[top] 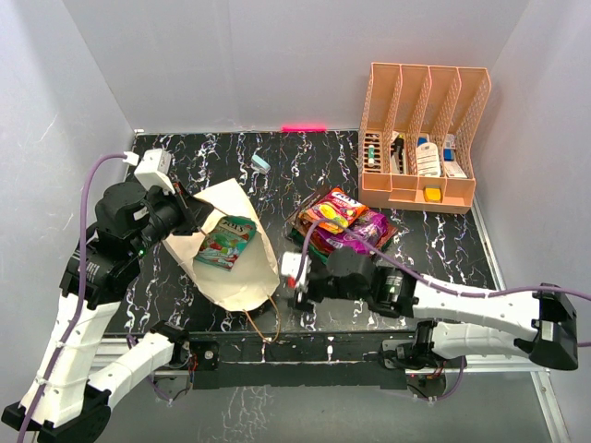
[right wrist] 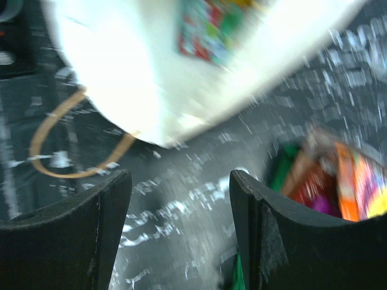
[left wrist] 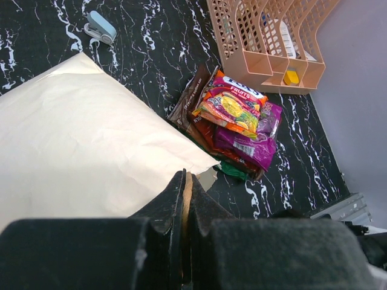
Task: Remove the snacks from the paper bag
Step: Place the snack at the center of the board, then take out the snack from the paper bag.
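The tan paper bag lies on the black marbled table, and my left gripper is shut on one of its cord handles. In the left wrist view the brown cord handle sits pinched between the fingers of that gripper, beside the bag. A teal and green snack packet rests inside the open bag, blurred in the right wrist view. A pile of snacks in yellow, purple and red-brown lies right of the bag. My right gripper stands open and empty over bare table, between bag and pile.
An orange divided rack with small bottles and boxes stands at the back right. A small light-blue block lies behind the bag. The bag's other brown cord handle trails toward the near table edge.
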`<state>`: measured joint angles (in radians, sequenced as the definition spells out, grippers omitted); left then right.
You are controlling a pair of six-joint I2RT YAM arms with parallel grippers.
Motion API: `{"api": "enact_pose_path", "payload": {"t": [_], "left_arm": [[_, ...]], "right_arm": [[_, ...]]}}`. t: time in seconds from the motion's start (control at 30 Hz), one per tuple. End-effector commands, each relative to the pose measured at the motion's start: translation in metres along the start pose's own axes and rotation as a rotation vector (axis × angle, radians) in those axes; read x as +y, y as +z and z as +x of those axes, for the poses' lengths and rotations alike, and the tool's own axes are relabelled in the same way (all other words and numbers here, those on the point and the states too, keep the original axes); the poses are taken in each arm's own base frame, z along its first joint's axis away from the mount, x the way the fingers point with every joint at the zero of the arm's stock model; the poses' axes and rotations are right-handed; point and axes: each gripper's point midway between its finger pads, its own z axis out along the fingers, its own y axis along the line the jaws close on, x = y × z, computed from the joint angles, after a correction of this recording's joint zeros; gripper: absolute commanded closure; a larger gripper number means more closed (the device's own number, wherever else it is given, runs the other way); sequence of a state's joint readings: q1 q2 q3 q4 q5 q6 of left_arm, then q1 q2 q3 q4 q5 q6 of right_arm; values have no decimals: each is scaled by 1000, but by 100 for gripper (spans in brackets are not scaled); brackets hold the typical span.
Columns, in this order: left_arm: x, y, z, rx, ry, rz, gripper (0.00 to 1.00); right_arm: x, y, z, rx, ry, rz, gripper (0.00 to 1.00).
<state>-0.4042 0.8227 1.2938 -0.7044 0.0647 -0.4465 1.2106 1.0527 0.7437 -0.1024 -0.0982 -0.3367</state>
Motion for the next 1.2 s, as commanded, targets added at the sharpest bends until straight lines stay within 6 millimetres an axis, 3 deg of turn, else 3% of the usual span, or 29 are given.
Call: {"api": "enact_pose_path", "payload": {"t": [0.0,0.27,0.5,0.67,1.17], "left_arm": [[-4,-2,-4,-15,4,18,100],[-4,-7,-1,-6,14,23,100],[-6,-12,-1,-6,15,35,100],[-9,-13,-1,-1,11,42,100],[-17,-9,2,16,-11,85,100]], "right_arm": [[7,22,-63,-199,-314,-74,31],[-22,87,-65,-141,-563,26,31],[-41,152,-32,-44,-673,89,33],[-42,188,1,-1,-681,66,32],[-71,229,48,3,-618,176,34]]}}
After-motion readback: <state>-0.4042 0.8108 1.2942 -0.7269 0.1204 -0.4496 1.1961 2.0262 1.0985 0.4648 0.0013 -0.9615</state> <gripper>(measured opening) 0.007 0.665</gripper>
